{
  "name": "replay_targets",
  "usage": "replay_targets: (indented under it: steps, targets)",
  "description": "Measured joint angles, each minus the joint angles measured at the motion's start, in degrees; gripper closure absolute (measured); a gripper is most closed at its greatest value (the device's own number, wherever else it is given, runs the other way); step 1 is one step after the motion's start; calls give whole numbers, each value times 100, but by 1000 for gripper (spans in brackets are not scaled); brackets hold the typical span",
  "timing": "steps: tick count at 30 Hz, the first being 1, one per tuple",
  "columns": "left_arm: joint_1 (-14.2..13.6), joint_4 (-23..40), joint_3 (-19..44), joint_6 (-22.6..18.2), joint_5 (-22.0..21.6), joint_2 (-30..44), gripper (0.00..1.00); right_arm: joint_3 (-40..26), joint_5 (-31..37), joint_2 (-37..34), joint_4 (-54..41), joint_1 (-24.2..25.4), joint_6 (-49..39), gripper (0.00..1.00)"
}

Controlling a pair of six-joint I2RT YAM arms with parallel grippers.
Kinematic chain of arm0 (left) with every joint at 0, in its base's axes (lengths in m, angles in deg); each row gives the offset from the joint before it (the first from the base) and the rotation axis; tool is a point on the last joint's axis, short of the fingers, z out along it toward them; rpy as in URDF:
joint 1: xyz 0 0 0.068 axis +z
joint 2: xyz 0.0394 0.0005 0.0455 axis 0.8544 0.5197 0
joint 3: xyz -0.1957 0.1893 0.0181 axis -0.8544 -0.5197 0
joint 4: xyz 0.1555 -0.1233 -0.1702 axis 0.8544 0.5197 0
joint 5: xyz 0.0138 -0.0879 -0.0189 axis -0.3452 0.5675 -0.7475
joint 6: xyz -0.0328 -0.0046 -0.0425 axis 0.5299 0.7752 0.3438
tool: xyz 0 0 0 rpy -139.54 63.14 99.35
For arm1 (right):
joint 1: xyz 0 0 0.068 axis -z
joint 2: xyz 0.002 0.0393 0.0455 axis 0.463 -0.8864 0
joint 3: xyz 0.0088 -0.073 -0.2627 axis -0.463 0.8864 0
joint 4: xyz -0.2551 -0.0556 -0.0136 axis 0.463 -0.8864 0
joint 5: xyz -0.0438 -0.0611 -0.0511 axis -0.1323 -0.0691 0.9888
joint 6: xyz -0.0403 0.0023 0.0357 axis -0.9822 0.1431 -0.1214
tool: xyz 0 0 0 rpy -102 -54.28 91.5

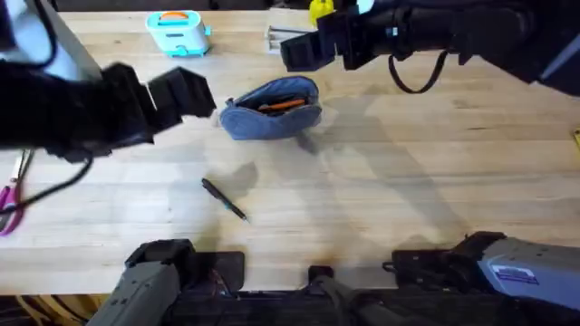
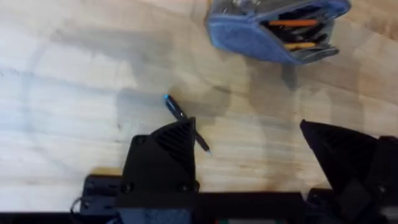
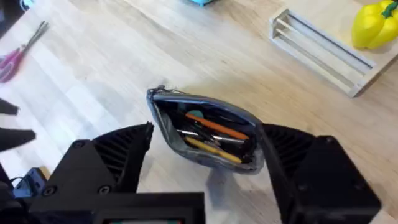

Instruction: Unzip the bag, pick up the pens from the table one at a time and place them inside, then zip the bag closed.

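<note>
At the left edge of the table (image 1: 435, 172) lie pink scissors (image 1: 9, 204) (not mine to move). My left pincer (image 1: 186, 95) hangs above the wood with its fingers spread wide and empty, and I judge it sits there to come down on the black pen (image 1: 224, 198), which lies flat, nearer my bases and a little right of the pincer, well apart from it. Next comes the bag (image 1: 272, 109), unzipped and gaping upward, presumably to take pens; an orange pen (image 1: 284, 105) already lies inside with others. My right pincer (image 3: 205, 165) hovers well above the bag, fingers spread wide, gripping nothing, perhaps ready to steady the mouth.
</note>
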Motion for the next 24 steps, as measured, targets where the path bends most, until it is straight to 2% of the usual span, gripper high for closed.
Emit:
replay_targets:
  steps: [3,4,10,16,24]
  targets:
    - [-99,-11,-544,456,-91,-214,6,0,0,0,0,0,0,4]
    - [-137,-71,-1120,863,-80,-305,6,0,0,0,2,0,0,3]
    - [-137,-535,-2087,1533,127,-305,5,0,0,1,4,0,4,3]
    - [-137,-680,-2724,1954,146,-305,6,0,0,0,4,0,13,3]
    - [-137,-888,-3052,2199,-203,-307,6,0,0,0,5,0,15,4]
